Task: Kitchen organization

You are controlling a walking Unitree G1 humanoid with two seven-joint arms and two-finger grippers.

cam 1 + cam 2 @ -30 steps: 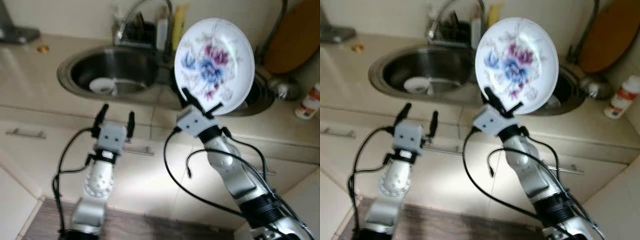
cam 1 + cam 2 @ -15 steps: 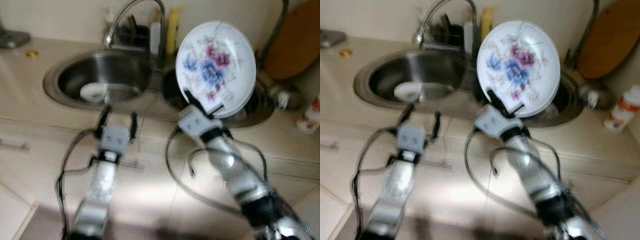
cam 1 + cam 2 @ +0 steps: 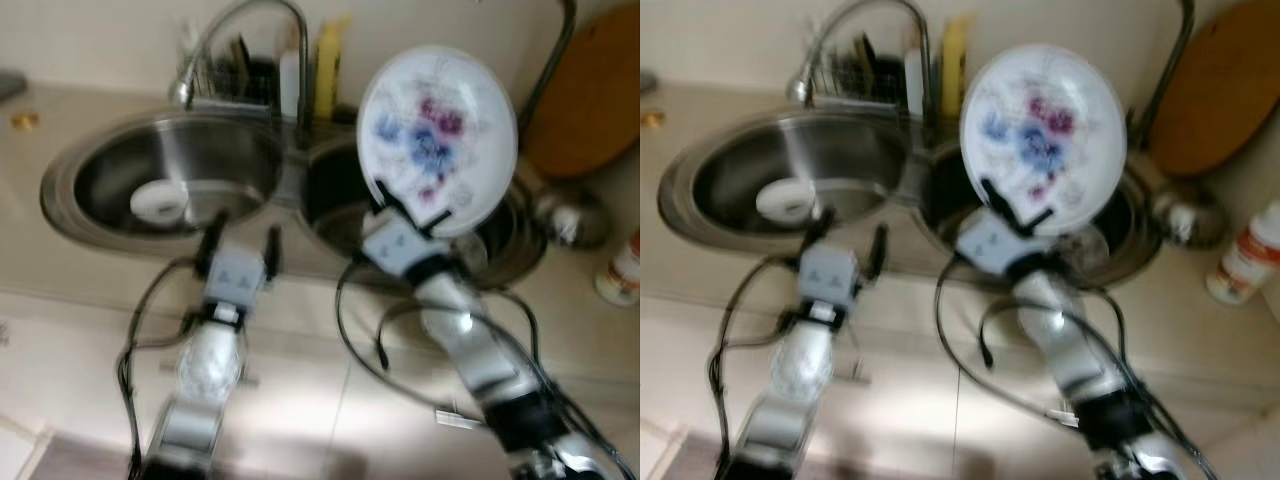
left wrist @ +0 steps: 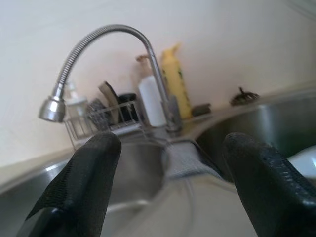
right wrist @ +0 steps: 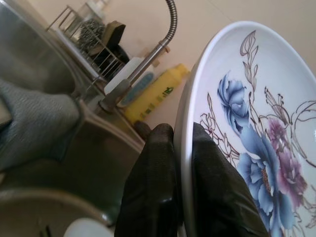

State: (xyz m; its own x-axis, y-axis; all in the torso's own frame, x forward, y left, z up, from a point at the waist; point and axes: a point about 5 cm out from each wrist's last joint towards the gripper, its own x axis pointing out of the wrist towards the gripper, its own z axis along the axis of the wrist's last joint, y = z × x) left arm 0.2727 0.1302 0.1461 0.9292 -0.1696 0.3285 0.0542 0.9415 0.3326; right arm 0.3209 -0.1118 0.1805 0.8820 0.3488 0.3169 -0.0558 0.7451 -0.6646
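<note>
right gripper clamped on bottom rim of the floral plate, plate held upright above the right sink basin, one finger each side of the rim in the wrist view; left gripper empty, fingers spread apart, hovering over the counter edge just in front of the left sink basin; small white bowl sits in that left basin; faucet, yellow bottle and wire rack behind the sinks; head views blurred
</note>
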